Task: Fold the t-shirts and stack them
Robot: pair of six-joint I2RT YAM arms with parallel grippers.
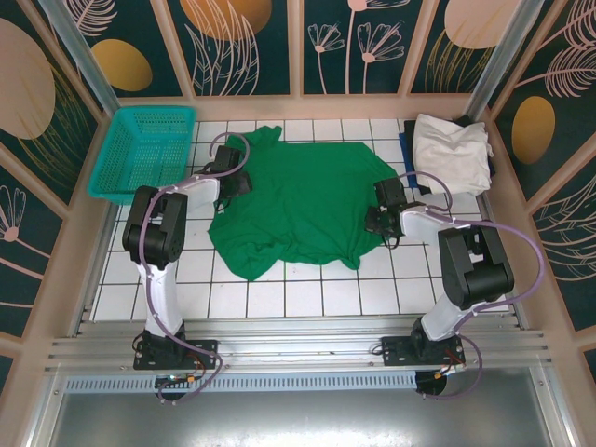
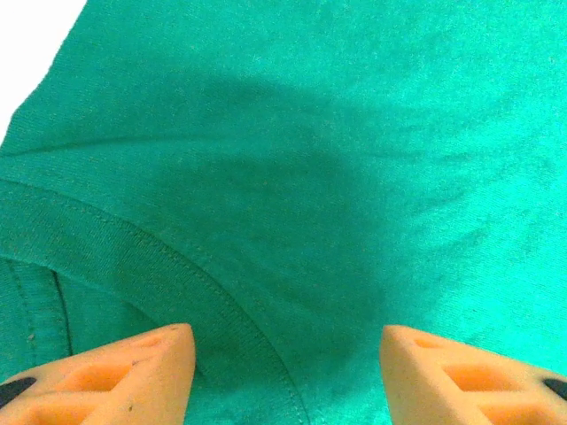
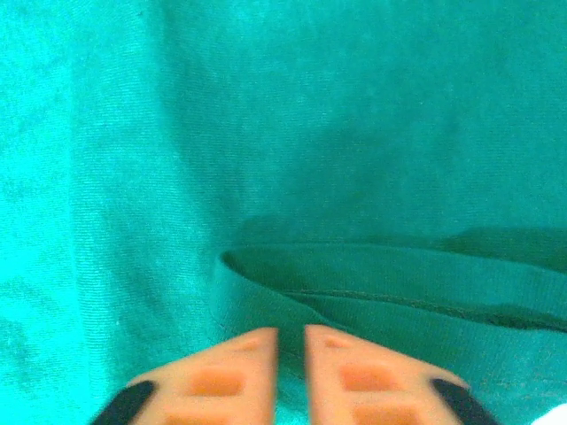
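On green t-shirt (image 1: 303, 200): left claw (image 2: 285, 341) apart; right claw (image 3: 291, 335) nearly closed by its hem (cloth folded there).

I'm getting bright, even overhead light in the top view; the tiled table (image 1: 307, 296) is reading crisp, with soft shadows under the arms. Through the left wrist I'm seeing a broad dark shadow pooling on the green t-shirt (image 2: 292, 106) ahead of the orange fingers (image 2: 133, 376), the top-left corner blowing out white. The right wrist's fingertips (image 3: 235, 376) are coming through blurred, the cloth glaring cyan at left.
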